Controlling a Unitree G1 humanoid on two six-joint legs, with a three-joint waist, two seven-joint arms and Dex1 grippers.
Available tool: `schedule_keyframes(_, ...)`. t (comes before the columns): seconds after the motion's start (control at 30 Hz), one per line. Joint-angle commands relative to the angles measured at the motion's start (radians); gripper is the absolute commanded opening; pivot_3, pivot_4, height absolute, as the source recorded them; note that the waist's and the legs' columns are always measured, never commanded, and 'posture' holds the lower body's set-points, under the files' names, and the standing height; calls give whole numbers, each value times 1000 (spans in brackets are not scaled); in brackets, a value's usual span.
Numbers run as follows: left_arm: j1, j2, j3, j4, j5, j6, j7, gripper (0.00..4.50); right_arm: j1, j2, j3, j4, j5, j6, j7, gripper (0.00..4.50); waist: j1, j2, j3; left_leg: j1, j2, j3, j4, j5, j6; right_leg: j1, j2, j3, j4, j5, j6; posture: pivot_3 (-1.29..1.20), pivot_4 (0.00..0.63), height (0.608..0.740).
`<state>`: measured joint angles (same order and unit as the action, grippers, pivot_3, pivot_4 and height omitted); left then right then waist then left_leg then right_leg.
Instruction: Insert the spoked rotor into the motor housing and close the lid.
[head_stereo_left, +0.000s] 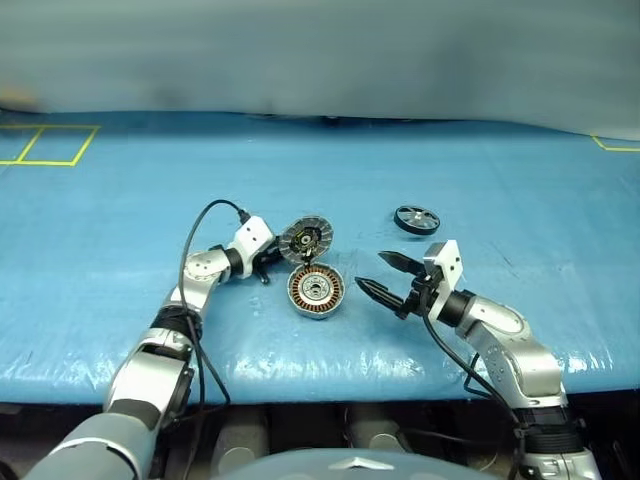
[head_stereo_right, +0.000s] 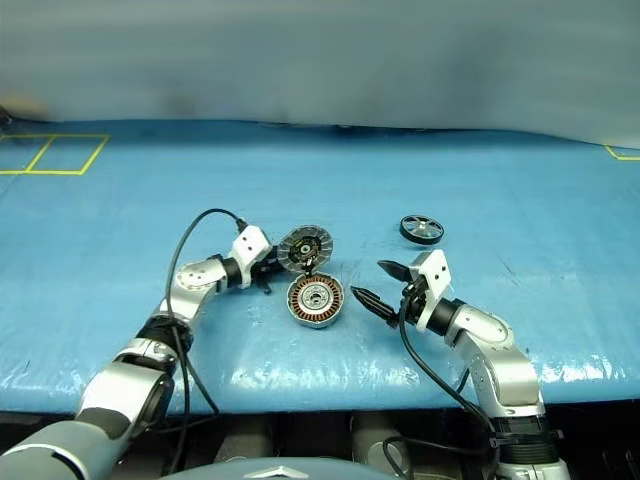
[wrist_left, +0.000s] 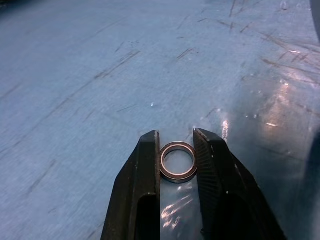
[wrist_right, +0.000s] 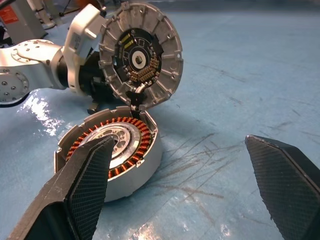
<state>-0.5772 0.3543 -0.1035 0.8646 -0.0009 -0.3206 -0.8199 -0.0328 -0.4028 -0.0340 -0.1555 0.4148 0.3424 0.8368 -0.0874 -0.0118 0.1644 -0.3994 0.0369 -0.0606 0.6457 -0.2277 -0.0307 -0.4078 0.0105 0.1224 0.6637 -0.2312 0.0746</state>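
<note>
The motor housing (head_stereo_left: 316, 290) lies open on the blue table, copper windings up. Its lid (head_stereo_left: 306, 240) stands upright at the housing's far edge, its inner face toward me. The spoked rotor (head_stereo_left: 417, 219) lies flat by itself, farther back and to the right. My left gripper (head_stereo_left: 264, 264) sits just left of the lid, low over the table. In the left wrist view, my left gripper (wrist_left: 176, 135) is shut on a small ball bearing (wrist_left: 178, 176). My right gripper (head_stereo_left: 372, 271) hovers open just right of the housing, with nothing between its fingers.
A shiny blue sheet (head_stereo_left: 520, 160) covers the table. Yellow tape squares (head_stereo_left: 45, 145) mark its far left corner. The table's front edge (head_stereo_left: 330, 385) runs close below both arms. A black cable (head_stereo_left: 200, 225) loops up from my left wrist.
</note>
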Motion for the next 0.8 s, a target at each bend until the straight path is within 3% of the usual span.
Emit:
schedule_keyframes(0.03, 97, 69, 34, -133, -56, 38, -84, 635, -2, -16, 14, 2, -18, -45, 16, 4434, 1, 0, 0, 0, 0, 0, 0, 0, 0, 0, 0, 0, 0, 0, 0, 0, 150, 740)
schedule_keyframes(0.27, 317, 213, 67, -598, -222, 294, -239, 635, -12, -32, 45, 26, -1, -56, 69, 4434, 12, 0, 1, -3, 0, 0, -1, 0, 0, -2, -1, 0, -1, -1, -2, 0, 150, 740)
schedule_keyframes(0.43, 380, 261, 38, -849, -289, 464, -281, 635, -22, -51, 70, 43, -2, -32, 99, 4434, 26, -1, 2, -4, 0, 0, 1, 0, 0, -2, -2, -1, -1, -4, -7, 0, 150, 740)
schedule_keyframes(0.6, 362, 256, -12, -956, -306, 517, -309, 635, -28, -57, 81, 53, -10, -49, 110, 4434, 23, -1, 2, -4, 0, 1, 1, 0, 0, -3, -2, 0, -2, -4, -7, 0, 150, 740)
schedule_keyframes(0.8, 323, 223, -83, -936, -288, 508, -331, 635, -13, -65, 75, 52, -13, -62, 104, 4434, 21, -1, 2, -4, 0, 1, 1, 0, 0, -3, -1, 0, -2, -4, -7, 0, 150, 740)
